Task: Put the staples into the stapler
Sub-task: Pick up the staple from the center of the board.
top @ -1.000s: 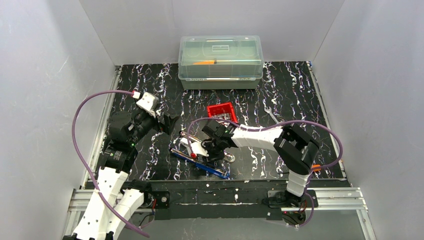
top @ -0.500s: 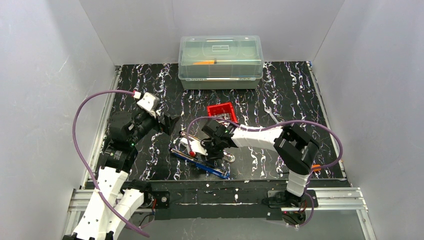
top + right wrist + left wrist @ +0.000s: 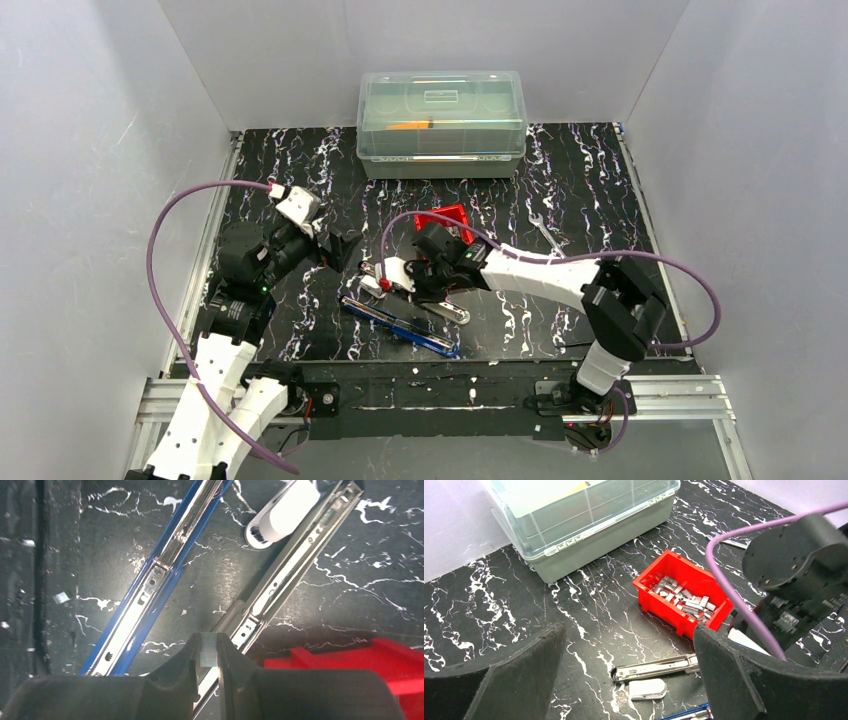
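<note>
black, white-veined table [image 3: 590, 190], grey walls behind. right gripper [image 3: 209, 646]: pinched on one strip of staples [image 3: 208, 654], lower centre of its wrist frame, held over the opened stapler [image 3: 285, 580]. red bin [image 3: 659, 611] of further strips, frame centre. left gripper [image 3: 629, 635]: spread, empty. step judged: insertion. next: the strip is to be aligned with the silver channel and lowered.
</note>
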You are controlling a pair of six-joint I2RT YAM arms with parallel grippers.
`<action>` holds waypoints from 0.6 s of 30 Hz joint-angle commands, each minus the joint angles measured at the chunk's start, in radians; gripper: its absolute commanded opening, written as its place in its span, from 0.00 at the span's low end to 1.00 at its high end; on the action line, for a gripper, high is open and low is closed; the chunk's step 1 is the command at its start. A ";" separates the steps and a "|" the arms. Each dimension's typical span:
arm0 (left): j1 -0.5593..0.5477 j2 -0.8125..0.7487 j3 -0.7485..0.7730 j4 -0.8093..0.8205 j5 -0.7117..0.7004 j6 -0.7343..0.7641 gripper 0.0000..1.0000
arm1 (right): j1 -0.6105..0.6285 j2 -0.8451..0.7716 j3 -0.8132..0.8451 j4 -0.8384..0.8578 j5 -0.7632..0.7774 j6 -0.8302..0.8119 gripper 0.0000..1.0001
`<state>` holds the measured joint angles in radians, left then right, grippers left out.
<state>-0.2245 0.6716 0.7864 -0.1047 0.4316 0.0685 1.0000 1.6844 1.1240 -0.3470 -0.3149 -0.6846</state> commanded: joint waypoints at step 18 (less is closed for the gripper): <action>0.004 -0.024 -0.068 -0.020 0.355 0.225 0.98 | -0.070 -0.372 -0.190 0.157 0.130 0.639 0.19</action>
<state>-0.2245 0.6525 0.7208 -0.1108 0.7155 0.2558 0.9295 1.3418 0.9821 -0.2169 -0.2508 -0.1963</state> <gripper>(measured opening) 0.981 0.237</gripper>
